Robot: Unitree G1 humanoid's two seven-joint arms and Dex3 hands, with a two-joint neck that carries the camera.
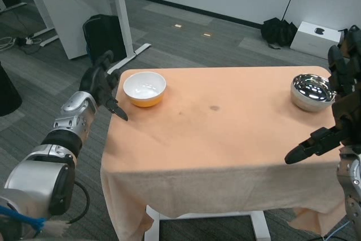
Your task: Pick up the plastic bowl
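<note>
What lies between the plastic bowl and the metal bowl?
Only bare orange cloth with a small dark stain lies between the plastic bowl and metal bowl, as the head view shows.

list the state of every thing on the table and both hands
orange plastic bowl with white inside: upright, empty, near the table's far left corner, not held
shiny metal bowl: upright, empty as far as its mirrored inside shows, far right, not held
left hand: open, fingers apart, beside the plastic bowl, not touching
right hand: open, holds nothing, by the metal bowl
orange tablecloth: spread flat, small dark stain near the middle
</note>
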